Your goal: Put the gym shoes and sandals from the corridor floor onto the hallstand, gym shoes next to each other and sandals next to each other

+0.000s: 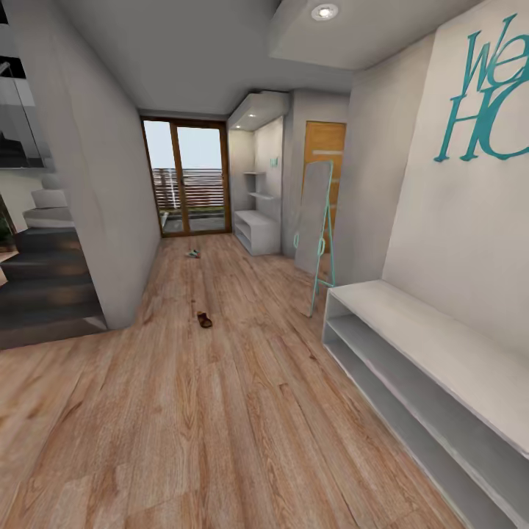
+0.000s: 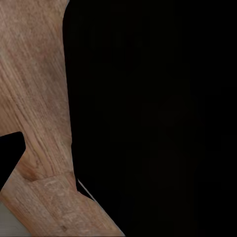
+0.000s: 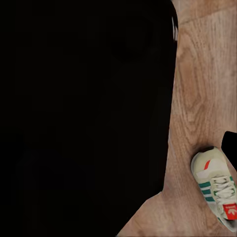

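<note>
A dark mass is blocking most of the left wrist view, leaving a strip of corridor floor [image 2: 34, 98] showing. The same is happening in the right wrist view, where 1 gym shoe [image 3: 216, 187] is lying with its heel cut off by the picture's edge. Far down the corridor, a small object [image 1: 193, 253] is sitting too tiny to identify. The teal wall lettering [image 1: 485, 95] is running off the head view's edge, unreadable.
</note>
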Available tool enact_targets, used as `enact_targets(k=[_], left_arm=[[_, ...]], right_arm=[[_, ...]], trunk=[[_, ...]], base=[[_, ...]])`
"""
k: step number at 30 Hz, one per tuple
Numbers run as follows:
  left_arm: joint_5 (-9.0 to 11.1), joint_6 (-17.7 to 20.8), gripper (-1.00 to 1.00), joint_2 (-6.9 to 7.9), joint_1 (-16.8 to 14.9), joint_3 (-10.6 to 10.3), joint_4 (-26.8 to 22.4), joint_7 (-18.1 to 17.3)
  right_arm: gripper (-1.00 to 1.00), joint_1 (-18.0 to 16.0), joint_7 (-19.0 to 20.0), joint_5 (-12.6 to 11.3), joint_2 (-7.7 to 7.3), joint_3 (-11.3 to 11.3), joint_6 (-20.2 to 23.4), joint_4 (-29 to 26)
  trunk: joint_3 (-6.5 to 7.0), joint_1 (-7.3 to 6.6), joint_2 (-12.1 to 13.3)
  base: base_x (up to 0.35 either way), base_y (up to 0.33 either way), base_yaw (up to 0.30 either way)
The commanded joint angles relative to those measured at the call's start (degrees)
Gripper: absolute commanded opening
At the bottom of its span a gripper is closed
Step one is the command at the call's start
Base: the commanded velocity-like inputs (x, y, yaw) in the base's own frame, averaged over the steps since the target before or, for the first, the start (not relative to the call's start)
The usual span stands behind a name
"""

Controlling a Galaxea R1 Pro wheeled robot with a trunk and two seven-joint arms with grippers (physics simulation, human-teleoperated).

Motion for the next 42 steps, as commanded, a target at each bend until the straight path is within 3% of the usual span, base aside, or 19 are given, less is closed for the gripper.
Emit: enact_targets(k=[1, 5, 8, 18, 30, 42], left_arm=[[0.33, 0.33, 1.0, -0.33, -0.26, 0.09, -0.33, -0.33], [0.61, 1.21, 1.0, -0.57, -0.22, 0.19, -1.62, -0.4], [0.6, 1.13, 1.0, -0.08, -0.26, 0.4, -2.58, -0.33], [0.53, 0.9, 1.0, 1.09, -0.47, 0.52, -5.8, 0.36], [0.6, 0.88, 1.0, 1.3, -0.59, 0.51, -9.67, 0.46], [0.55, 0.28, 1.0, 1.26, -3.62, 0.36, -13.56, 0.29]], right_arm=[[1.0, -0.34, -0.17, 0.23, 0.33, 0.11, 0.33, -0.33], [1.0, -1.66, -0.17, 0.26, 0.83, 0.32, 0.13, -1.54], [1.0, -2.54, -0.18, 0.26, 0.26, 0.43, -0.68, -2.52], [1.0, -2.79, -0.26, 0.23, -0.82, 0.22, -2.59, -5.76], [1.0, -2.84, -0.26, 0.28, -1.08, 0.33, -6.43, -9.25], [1.0, -2.9, 0.27, 0.27, -2.47, 0.35, -10.28, -13.13]], trunk=[[-0.03, 0.0, -0.02], [-0.03, 0.0, -0.02], [-0.03, 0.0, -0.02], [-0.03, 0.0, -0.02], [-0.03, 0.0, -0.02], [-0.03, 0.0, -0.02]], base=[[0.0, 0.0, 0.0], [0.0, 0.0, 0.0], [0.0, 0.0, 0.0], [0.0, 0.0, 0.0], [0.0, 0.0, 0.0], [0.0, 0.0, 0.0]])
